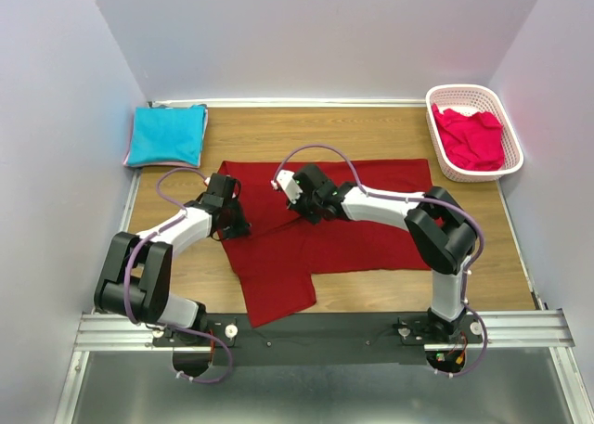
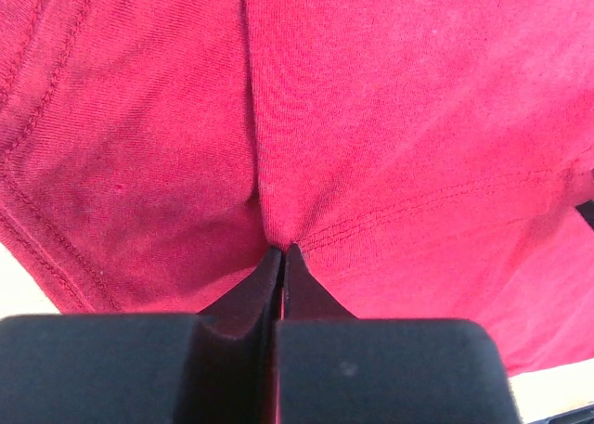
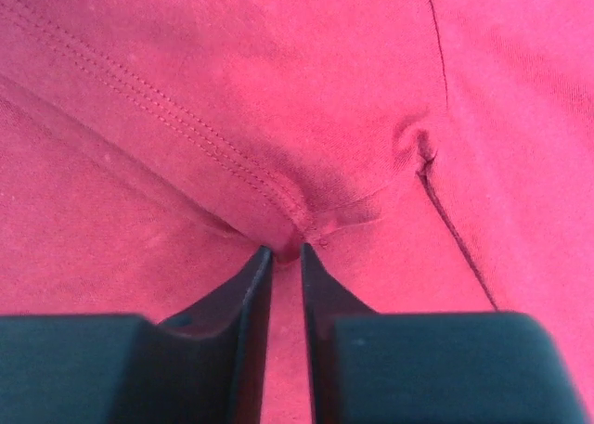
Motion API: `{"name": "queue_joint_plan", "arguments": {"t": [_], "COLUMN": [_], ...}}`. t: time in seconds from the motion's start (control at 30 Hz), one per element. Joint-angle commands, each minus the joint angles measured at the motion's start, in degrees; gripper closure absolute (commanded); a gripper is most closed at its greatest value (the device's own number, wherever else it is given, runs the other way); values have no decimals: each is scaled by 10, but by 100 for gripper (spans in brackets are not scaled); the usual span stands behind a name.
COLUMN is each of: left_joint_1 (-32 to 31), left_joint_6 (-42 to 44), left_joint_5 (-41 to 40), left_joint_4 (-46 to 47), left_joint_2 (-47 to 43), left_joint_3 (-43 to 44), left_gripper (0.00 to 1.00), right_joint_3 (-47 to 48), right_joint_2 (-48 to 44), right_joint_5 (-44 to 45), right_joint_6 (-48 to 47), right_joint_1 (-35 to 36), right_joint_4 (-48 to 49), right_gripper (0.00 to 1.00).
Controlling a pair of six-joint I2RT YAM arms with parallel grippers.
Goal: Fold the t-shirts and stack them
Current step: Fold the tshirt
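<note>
The dark red t-shirt (image 1: 371, 229) lies spread across the middle of the table, one part hanging toward the near edge. My left gripper (image 1: 238, 225) rests on its left edge; in the left wrist view it (image 2: 280, 250) is shut on a thin pinch of the cloth (image 2: 390, 118). My right gripper (image 1: 304, 211) is on the shirt's middle; its jaws (image 3: 282, 250) stand slightly apart, with a pucker of hemmed cloth (image 3: 306, 222) at their tips. A turquoise t-shirt (image 1: 167, 134) lies folded at the far left. A pinkish-red t-shirt (image 1: 471, 136) is crumpled in the basket.
The white latticed basket (image 1: 475, 92) stands at the far right corner. Walls close the table on the left, back and right. Bare wood (image 1: 306, 132) shows between the folded turquoise shirt and the basket, and at the near right.
</note>
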Motion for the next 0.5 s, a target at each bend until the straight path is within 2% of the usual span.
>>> {"name": "queue_joint_plan", "arguments": {"t": [0.0,0.07,0.2,0.27,0.3,0.37,0.47], "left_joint_1": [-2,-2,-1,0,6,12,27], "left_joint_6": [-1,-1,3,6,8,20,41], "left_joint_5": [-3,-11,-34,-56,-57,-87,-105], "left_joint_4": [-9,-24,-57,-68,-69,-60,-42], "left_joint_2": [-8,-26,-69,-91,-95,-96,-53], "left_joint_3": [-6,3,28,44,53,83,131], "left_gripper": [89,79,61,49,46,41,44], "right_joint_3": [3,0,-20,-30,-32,-33,-16], "right_joint_2": [-22,-37,-70,-104,-113,-134,-122], "right_joint_5": [-19,-15,-5,-19,-25,-29,-29], "right_joint_6": [7,9,20,34,41,67,133], "right_joint_1": [-2,-3,-17,-33,-57,-87,-172], "right_joint_4": [-28,-39,-49,-51,-51,-50,-50], "right_gripper": [66,59,55,52,51,41,33]}}
